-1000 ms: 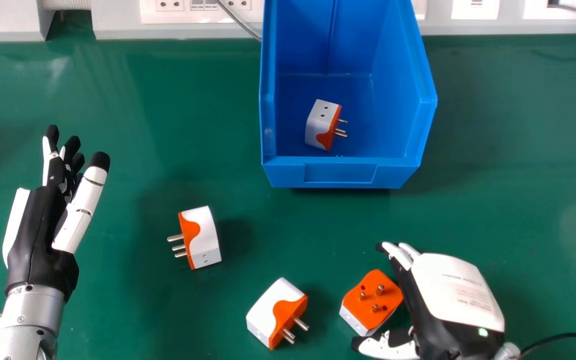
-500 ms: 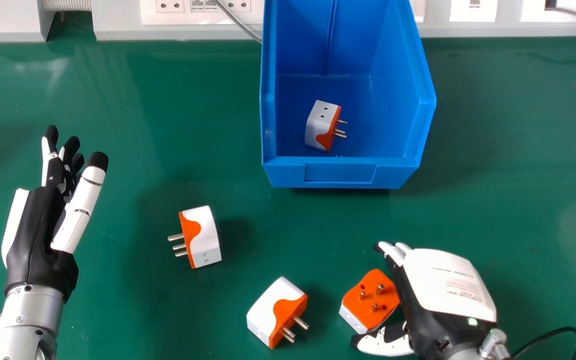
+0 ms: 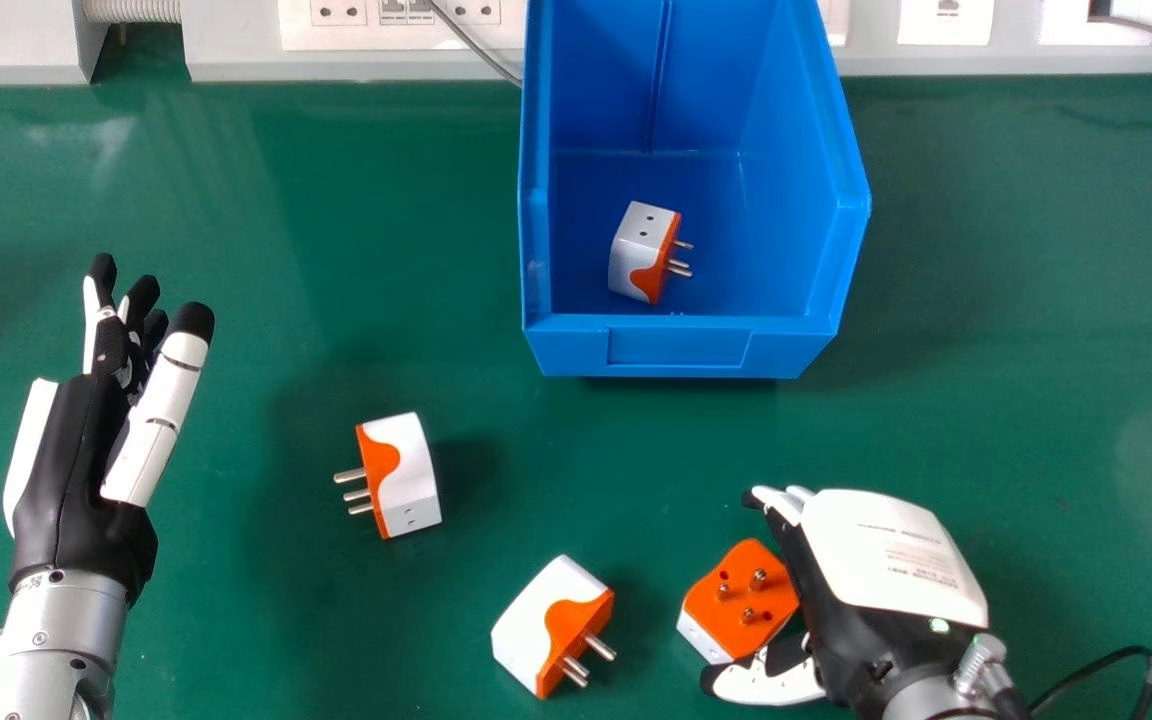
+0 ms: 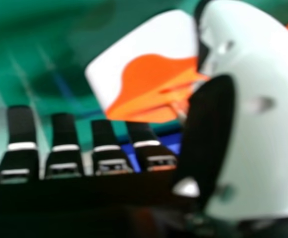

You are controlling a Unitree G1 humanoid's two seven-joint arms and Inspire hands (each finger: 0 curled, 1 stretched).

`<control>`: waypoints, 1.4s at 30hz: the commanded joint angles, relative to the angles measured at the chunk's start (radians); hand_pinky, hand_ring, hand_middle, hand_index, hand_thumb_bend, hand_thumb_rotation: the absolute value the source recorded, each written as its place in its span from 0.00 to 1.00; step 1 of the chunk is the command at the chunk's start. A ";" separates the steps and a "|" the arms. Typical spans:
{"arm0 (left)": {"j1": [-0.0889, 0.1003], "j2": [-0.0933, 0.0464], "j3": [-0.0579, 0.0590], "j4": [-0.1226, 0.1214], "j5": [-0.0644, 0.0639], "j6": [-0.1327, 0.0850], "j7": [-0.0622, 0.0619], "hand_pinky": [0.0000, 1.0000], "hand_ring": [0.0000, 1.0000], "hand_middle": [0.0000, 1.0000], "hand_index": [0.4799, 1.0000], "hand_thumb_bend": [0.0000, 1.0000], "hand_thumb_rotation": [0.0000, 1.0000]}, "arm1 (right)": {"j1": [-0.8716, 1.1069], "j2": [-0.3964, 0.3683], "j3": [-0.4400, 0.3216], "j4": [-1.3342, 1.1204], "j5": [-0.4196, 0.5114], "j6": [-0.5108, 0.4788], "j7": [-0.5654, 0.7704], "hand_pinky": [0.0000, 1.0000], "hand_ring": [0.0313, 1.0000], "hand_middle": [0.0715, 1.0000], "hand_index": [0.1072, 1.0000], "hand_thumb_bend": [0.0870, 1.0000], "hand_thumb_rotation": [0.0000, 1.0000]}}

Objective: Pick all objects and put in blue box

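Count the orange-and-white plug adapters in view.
4: one adapter in the blue box; three on the table: one nearest the left hand, one beside the right hand, one between those two.

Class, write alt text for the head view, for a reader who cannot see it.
The right robot hand is beside a white-and-orange plug adapter lying pins up on a green table. Two more adapters lie farther left; a fourth sits inside a blue box. The left robot hand is open at the left.

Bright light, soft shadows, apparently faint glare.
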 commanded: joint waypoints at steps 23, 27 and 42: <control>-0.002 0.004 -0.002 -0.073 0.002 0.021 0.014 1.00 1.00 1.00 1.00 0.58 0.76 | -0.028 -0.020 0.026 0.033 -0.061 0.008 0.189 0.80 0.90 0.94 0.88 0.42 0.21; -0.004 0.006 -0.002 -0.071 0.004 0.021 0.014 1.00 1.00 1.00 1.00 0.58 0.76 | -0.022 -0.021 0.031 0.050 -0.048 -0.015 0.142 0.84 0.92 0.95 0.88 0.43 0.20; -0.009 0.007 -0.001 -0.080 -0.001 0.040 0.017 1.00 1.00 1.00 1.00 0.55 0.76 | -0.087 -0.008 0.065 0.157 -0.020 -0.024 0.084 0.91 0.95 0.97 0.90 0.43 0.19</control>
